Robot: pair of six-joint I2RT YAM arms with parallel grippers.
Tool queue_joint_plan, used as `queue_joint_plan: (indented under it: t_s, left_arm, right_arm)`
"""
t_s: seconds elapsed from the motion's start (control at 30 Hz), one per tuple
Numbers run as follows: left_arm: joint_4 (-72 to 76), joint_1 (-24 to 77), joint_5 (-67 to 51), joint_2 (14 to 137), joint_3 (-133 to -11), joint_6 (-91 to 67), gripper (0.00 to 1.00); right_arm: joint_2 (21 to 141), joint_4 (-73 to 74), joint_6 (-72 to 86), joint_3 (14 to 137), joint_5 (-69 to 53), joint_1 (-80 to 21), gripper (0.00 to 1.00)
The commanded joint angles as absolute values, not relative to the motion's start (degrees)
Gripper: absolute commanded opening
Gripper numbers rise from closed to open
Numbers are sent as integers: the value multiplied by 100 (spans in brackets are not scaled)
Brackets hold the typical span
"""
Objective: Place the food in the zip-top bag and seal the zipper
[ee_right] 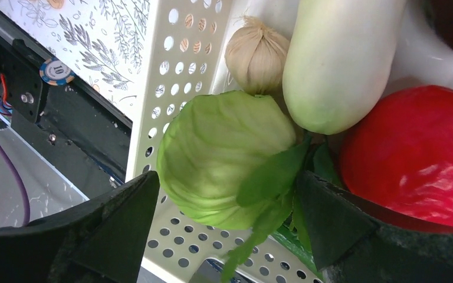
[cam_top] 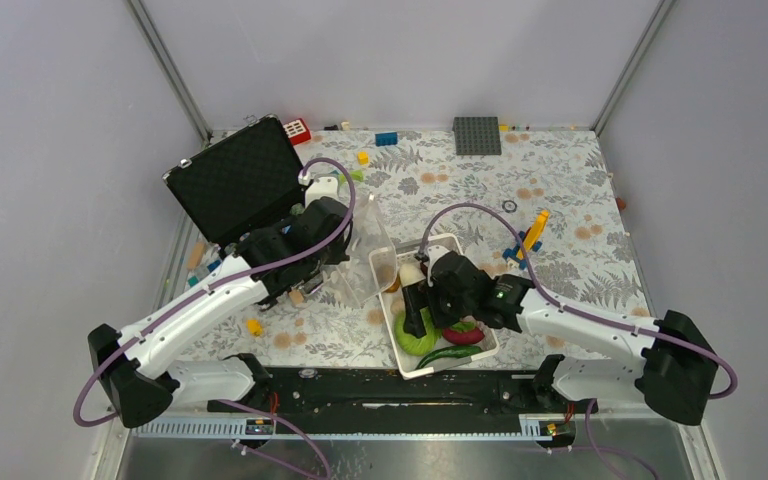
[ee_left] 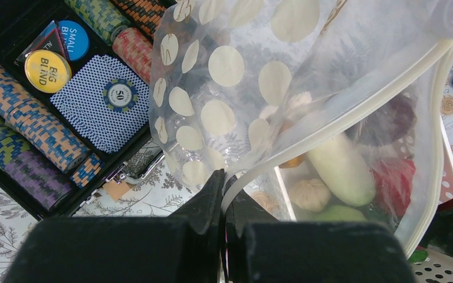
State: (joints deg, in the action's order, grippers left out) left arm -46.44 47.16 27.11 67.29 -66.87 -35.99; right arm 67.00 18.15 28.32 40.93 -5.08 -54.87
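Inside the right pincer (ee_right: 227, 180), green cabbage (ee_right: 224, 150)

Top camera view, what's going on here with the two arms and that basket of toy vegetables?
The left gripper is pinched shut on the mouth edge of the zip-top bag, holding it up beside the white basket. The right gripper is open down in the basket, its fingers either side of the green cabbage, not closed on it. The white radish and red tomato lie in the basket beside it. The bag's mouth is open.
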Motion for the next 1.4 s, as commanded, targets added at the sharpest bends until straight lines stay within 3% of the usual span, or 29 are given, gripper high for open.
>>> queue_joint_plan:
  t_s: [0.0, 0.13, 0.33, 0.43, 0.57, 0.63, 0.8, 1.13, 1.37]
  left_arm:
    - [-4412, 4677, 2584, 6772, -6645, -3533, 0]
    - [-4410, 4681, 2573, 6767, -6647, -3552, 0]
    - [-4406, 4683, 2541, 6796, -6662, -3552, 0]
    - [-4406, 4674, 2534, 6803, -6675, -3563, 0]
    - [-4408, 4675, 2493, 6809, -6672, -3574, 0]
    - [-4404, 4674, 2495, 6803, -6659, -3576, 0]
    - [-4410, 4676, 2496, 6808, -6654, -3589, 0]
    - [-4342, 4671, 2464, 6820, -6679, -3595, 0]
    - [-4334, 4670, 2401, 6838, -6702, -3608, 0]
  right_arm:
    - [6916, 1772, 2774, 4105, -453, -5634, 93]
    - [7125, 1997, 2652, 4160, -151, -5694, 91]
    - [7479, 2039, 2521, 4223, -161, -5717, 77]
    - [7564, 1965, 2458, 4262, -303, -5712, 58]
    - [7501, 1798, 2439, 4234, -348, -5708, 20]
    - [7452, 1778, 2441, 4237, -335, -5715, 11]
    - [7152, 1903, 2265, 4303, -303, -5712, 4]
    - [5607, 2182, 1354, 4388, 621, -5704, 3]
    - [4711, 1068, 1064, 4279, 119, -5704, 3]
